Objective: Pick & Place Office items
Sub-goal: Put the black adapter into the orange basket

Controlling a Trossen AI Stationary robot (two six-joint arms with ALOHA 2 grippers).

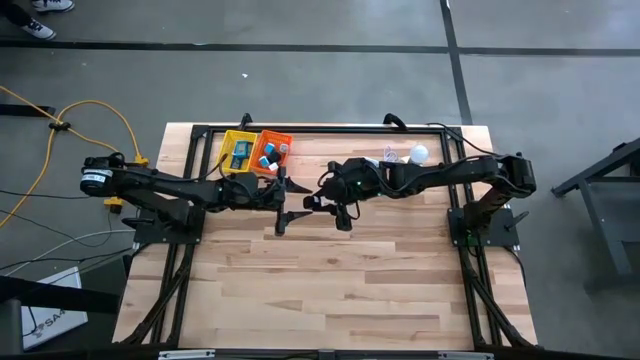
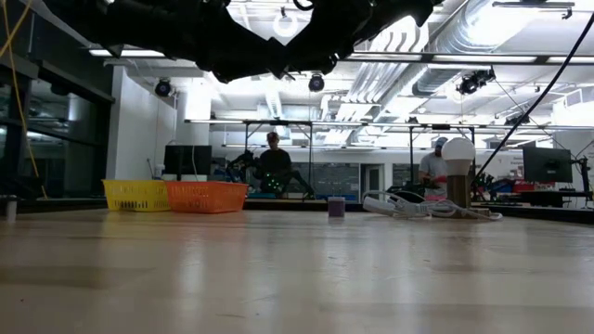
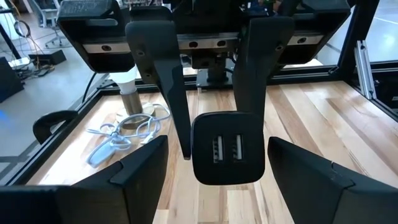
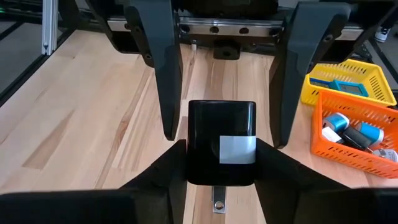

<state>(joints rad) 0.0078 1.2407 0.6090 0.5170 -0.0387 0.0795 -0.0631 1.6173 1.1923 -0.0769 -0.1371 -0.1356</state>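
Over the wooden table [image 1: 330,290], mid-air, right gripper [image 4: 221,152] pinches a black charger block [image 4: 221,151] between its fingers, facing the left gripper [image 3: 217,158], whose spread fingers flank the block untouching, orange basket [image 4: 354,134] nearby.

The right gripper [image 4: 221,163] was dark, and the block [image 4: 221,151] between its fingers was glossy black with a plain white label. Beside it stood an orange mesh basket [image 4: 348,152] holding light-blue, black and white pieces [image 4: 354,132], and past that a yellow mesh basket [image 4: 354,74] with a teal item. The table [image 1: 330,280] beneath was pale wood in striped planks. Beyond the black left gripper [image 3: 217,155] lay a white cable [image 3: 121,134].
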